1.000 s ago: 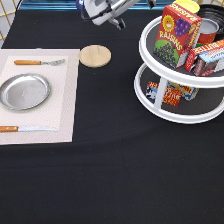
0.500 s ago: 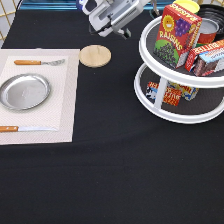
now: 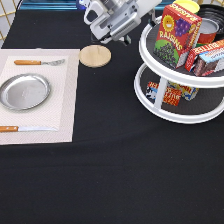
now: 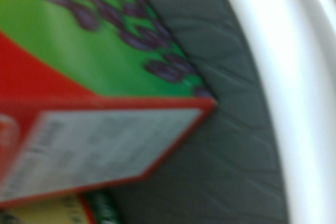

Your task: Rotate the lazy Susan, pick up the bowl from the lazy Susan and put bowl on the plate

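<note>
Gripper: the grey-and-white robot hand hangs at the far side of the table, just left of the turntable's upper tier; its claw is spread wide open.
Lazy Susan: the large white two-tier round turntable with dark grey trays stands at the right.
Upper tier: a red-and-green raisin box, a red can, another red box and the bowl.
Lower tier: a few small colourful packets.
Bowl: a glossy black round bowl's edge shows at the far right corner, on the back of the upper tier.
Plate: the round shiny silver metal plate lies empty on a pale placemat at the left, between a wooden-handled fork and knife.
Coaster: a small round wooden disc lies near the hand.
Wrist view: the raisin box on the grey ridged tray, beside the white rim.
</note>
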